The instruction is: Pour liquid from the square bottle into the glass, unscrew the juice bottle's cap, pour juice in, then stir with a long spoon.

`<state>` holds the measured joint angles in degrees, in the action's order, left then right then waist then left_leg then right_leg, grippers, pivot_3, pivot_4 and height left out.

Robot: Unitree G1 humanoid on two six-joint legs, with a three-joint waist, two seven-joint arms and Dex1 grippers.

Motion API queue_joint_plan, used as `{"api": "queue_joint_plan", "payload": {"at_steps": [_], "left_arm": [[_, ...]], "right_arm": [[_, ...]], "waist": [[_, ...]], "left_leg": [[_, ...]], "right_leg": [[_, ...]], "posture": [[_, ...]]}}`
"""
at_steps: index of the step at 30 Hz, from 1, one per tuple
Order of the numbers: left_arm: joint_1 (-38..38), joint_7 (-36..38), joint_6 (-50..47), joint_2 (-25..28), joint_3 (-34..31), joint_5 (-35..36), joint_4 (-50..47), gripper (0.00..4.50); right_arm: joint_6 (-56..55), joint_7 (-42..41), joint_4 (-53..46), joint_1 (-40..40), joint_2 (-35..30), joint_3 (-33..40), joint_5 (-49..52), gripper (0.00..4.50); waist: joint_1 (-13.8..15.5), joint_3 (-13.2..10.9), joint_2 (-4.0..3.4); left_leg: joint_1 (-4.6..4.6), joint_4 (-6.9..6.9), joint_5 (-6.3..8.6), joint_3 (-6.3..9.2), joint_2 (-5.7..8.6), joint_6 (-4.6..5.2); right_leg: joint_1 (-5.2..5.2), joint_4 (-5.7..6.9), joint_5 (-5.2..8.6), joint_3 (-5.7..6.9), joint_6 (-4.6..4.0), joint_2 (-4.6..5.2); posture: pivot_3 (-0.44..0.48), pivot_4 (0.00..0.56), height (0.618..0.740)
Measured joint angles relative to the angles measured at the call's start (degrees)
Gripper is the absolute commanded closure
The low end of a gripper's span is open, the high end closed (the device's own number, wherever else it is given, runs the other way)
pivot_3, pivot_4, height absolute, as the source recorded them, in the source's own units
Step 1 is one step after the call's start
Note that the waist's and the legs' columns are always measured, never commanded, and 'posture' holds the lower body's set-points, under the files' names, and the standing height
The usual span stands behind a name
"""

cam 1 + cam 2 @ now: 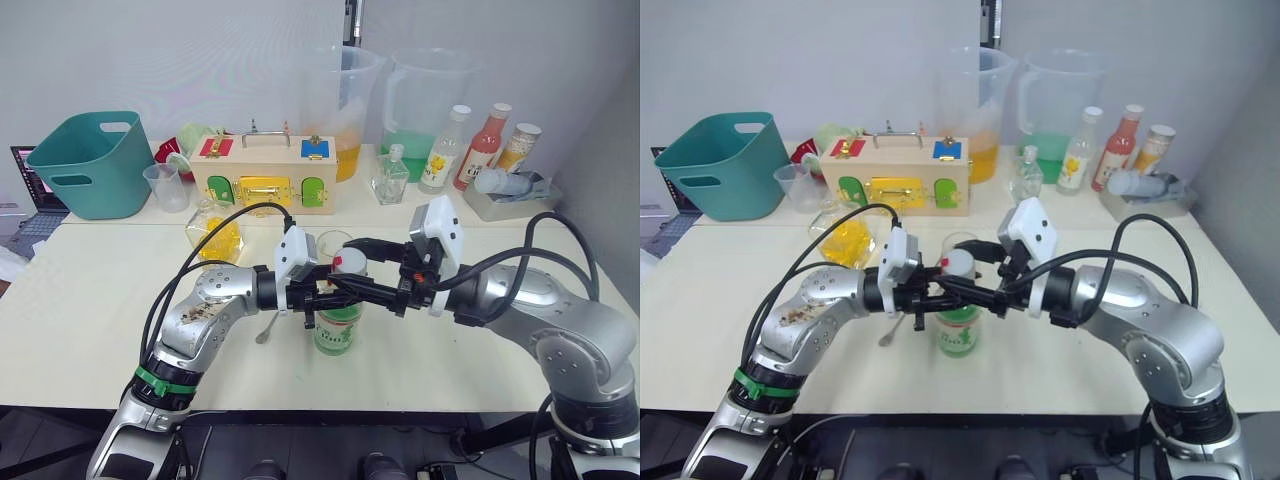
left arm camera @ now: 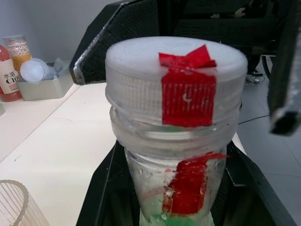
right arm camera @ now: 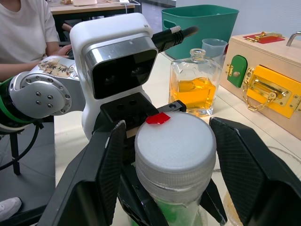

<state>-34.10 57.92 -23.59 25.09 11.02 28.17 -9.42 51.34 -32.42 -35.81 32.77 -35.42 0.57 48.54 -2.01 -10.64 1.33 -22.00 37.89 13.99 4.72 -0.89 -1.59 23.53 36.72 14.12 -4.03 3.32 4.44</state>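
While the juice bottle (image 1: 336, 328) is standing upright near the front edge of the desk (image 1: 90, 300), the left gripper (image 1: 322, 297) is clamping its neck from the left and the right gripper (image 1: 352, 270) is hanging with its fingers spread either side of the juice bottle's cap (image 1: 349, 263), not closing on it; the right wrist view is showing gaps between both pads and the white cap (image 3: 175, 140), a detail the head views are too crowded to give; the left wrist view is showing strips of red tape (image 2: 187, 96) running down the cap and neck. Just behind the bottle the glass (image 1: 333, 244) is standing, its contents not readable; the long spoon (image 1: 266, 330) is lying beside the left forearm; further back-left a square bottle (image 1: 213, 232) is holding amber liquid; along the back edge two pitchers (image 1: 345, 95) are holding orange and green liquid, well to the right of a teal basket (image 1: 90, 162).
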Motion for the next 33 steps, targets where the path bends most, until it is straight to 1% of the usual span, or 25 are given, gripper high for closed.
{"api": "queue_joint_plan", "payload": {"at_steps": [3,19,21,26,29,33], "left_arm": [[0.13,-0.01,0.01,0.03,-0.02,0.00,-0.21,3.26],[0.26,-0.03,0.22,0.05,-0.06,-0.03,-0.30,3.26],[0.25,0.02,0.59,0.04,0.06,-0.20,-0.30,3.26],[0.24,-0.02,1.02,0.02,0.31,-0.45,-0.31,3.26],[0.28,-0.27,0.98,0.02,0.27,-0.47,-0.37,3.26],[1.13,-1.17,0.95,0.02,0.19,-0.50,-1.36,3.26]], "right_arm": [[0.00,0.14,0.03,0.00,0.07,0.08,-0.01,2.29],[0.00,-1.01,0.72,0.37,-0.19,0.25,-0.02,2.29],[-0.42,-3.70,2.27,1.44,-1.27,-0.04,-0.14,2.29],[-4.58,-17.52,8.57,7.31,-6.80,-2.74,-2.42,2.29],[-5.76,-23.31,10.92,10.06,-6.92,-4.12,-2.49,2.29],[-6.41,-26.76,14.00,14.04,-6.44,-4.02,-2.24,2.29]], "waist": [[-0.01,0.00,0.00],[-0.03,0.00,0.00],[-0.02,0.00,0.00],[0.01,0.00,0.00],[-0.12,0.00,0.00],[-0.01,0.00,0.00]], "left_leg": [[0.00,0.00,0.00,0.00,0.00,0.00],[-0.01,0.00,0.00,0.00,0.00,0.00],[-0.01,0.00,0.00,0.00,0.00,0.00],[0.00,0.00,0.00,0.00,-0.01,0.00],[0.01,0.00,0.00,0.00,-0.01,0.01],[0.02,0.00,0.01,0.00,-0.01,0.01]], "right_leg": [[0.00,0.00,0.00,0.00,0.00,0.00],[0.00,-0.01,0.00,0.00,0.00,0.00],[0.00,-0.02,0.00,0.00,0.00,0.00],[-0.02,-0.07,0.00,0.02,0.01,-0.01],[-0.03,-0.08,0.00,0.01,0.01,0.00],[-0.04,-0.07,0.00,0.02,0.01,0.00]], "posture": [[0.000,0.150,0.740],[0.000,0.150,0.740],[0.000,0.150,0.740],[0.000,0.150,0.740],[0.000,0.150,0.740],[0.000,0.150,0.740]]}}
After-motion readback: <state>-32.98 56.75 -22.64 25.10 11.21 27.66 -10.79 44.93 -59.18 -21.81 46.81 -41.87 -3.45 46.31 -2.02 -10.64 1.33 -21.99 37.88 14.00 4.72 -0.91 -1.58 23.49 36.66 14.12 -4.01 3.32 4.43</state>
